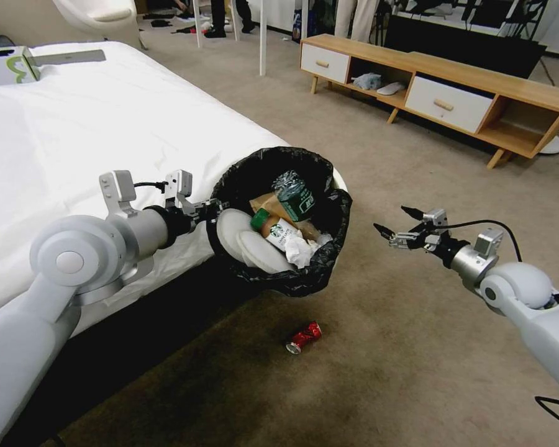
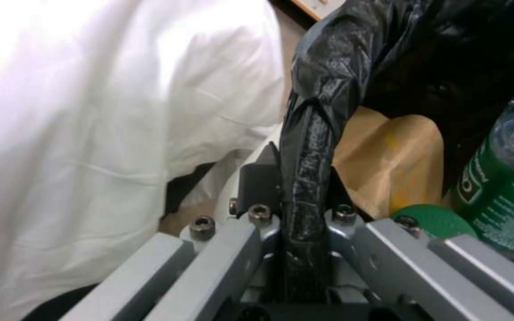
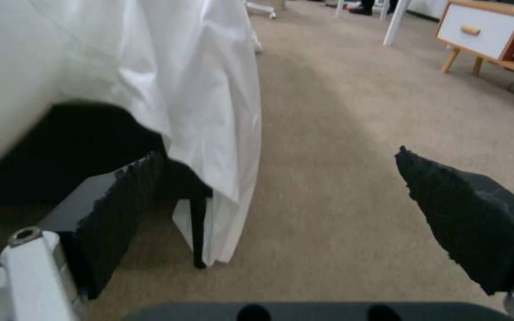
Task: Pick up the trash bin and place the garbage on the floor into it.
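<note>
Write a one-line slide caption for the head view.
Left tool holds the trash bin up by its rim; open right tool hovers over the floor.

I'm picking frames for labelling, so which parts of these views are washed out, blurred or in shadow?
Head view: the bed sheet glares near-white; shadow darkens the floor around the crushed red can. Left wrist view: the sheet is blown out, and the trash bin rim is soft. Right wrist view: the right gripper pads blur close up.

Pale grey rounded arms — silver wrists, thin black cables, bolted metal tool [image 1: 399, 230] with serrated black pads.
</note>
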Controlling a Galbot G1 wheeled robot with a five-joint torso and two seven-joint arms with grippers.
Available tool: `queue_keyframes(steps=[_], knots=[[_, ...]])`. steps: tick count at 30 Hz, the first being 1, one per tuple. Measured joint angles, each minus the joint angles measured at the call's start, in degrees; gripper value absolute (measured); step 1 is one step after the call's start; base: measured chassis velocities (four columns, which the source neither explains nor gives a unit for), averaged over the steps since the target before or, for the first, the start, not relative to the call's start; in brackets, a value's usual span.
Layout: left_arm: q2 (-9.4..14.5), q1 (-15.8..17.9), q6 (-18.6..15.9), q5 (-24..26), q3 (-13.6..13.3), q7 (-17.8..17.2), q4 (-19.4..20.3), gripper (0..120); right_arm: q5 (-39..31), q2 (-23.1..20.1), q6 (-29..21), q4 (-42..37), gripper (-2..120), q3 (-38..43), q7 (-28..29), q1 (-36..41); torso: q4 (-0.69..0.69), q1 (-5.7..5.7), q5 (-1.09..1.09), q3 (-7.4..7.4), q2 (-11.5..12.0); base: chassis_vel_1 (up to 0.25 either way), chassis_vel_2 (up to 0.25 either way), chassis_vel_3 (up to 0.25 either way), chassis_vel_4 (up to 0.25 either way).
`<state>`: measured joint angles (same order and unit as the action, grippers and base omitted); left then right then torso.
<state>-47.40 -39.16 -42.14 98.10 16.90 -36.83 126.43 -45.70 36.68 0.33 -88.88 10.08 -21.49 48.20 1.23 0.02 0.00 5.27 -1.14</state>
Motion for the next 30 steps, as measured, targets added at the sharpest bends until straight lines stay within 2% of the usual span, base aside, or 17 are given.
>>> queue_keyframes(steps=[7, 14, 30], knots=[[-0.12, -0.1, 0.0, -0.06, -0.38, 0.08, 1.15, 2, 2.7, 1.85, 0.36, 2.48, 100, -2.06, 0.69, -0.65, 0.0, 0.0, 0.0, 0.0, 0.0, 0.0, 0.0, 0.0, 0.0], [-0.34, 0.05, 0.0, -1.23, -0.4, 1.8, 2.37, 2, 4.59, 3.99, 0.58, 4.43, 100, -3.22, 1.05, -1.34, 0.0, 0.0, 0.0, 0.0, 0.0, 0.0, 0.0, 0.0, 0.0], [-0.63, 1.34, 0.01, -1.34, -0.6, 2.52, 4.78, 2, 6.37, 5.4, 1.72, 6.9, 100, -3.67, 0.78, -1.3, 0.0, 0.0, 0.0, 0.0, 0.0, 0.0, 0.0, 0.0, 0.0]])
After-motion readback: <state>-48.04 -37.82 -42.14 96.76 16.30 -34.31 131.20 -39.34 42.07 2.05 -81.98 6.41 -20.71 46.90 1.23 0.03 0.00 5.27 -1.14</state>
